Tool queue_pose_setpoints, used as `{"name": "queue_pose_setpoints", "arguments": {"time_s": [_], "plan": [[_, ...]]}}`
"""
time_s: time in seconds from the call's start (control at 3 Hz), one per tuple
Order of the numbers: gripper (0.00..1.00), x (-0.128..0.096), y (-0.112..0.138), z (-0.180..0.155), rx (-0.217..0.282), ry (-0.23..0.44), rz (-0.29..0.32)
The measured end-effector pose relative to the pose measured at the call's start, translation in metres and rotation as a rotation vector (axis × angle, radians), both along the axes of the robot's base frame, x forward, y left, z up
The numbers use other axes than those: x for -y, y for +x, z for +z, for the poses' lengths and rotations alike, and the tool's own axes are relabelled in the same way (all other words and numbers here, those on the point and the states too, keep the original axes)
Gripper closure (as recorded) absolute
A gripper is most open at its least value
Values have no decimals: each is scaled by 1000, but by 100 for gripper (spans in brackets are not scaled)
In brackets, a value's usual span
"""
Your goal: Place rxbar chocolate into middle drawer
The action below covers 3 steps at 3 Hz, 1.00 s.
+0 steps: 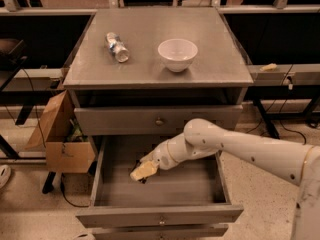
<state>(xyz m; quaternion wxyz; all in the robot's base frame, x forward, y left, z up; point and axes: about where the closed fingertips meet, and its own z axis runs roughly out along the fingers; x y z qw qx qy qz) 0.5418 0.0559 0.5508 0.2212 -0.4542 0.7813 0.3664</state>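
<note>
The middle drawer [165,215] is pulled out wide, and its deep grey tray [195,184] is open to view. My gripper [144,170], pale and tan at its tip, reaches down into the left half of the tray, low over the floor. The white arm [240,146] comes in from the right over the drawer's right wall. The rxbar chocolate does not show plainly. Only a small dark sliver [143,180] shows under the gripper's tip, and I cannot tell whether it is the bar.
A white bowl [177,54] and a lying plastic bottle [116,47] are on the cabinet top. The shut top drawer [159,121] is above the open one, and the lowest drawer front [160,232] below. A cardboard box [60,141] stands left of the cabinet.
</note>
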Motion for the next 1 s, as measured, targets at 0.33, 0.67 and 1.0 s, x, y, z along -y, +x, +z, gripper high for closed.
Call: {"name": "queue_pose_setpoints", "arguments": {"time_s": [0.33,0.67,1.0], "plan": [[100,-40,-15,-62,-76,8,-12],[100,-71,-13,-103,-108,-12,-59],[85,-82,0,-126,-120,-51,-158]]}}
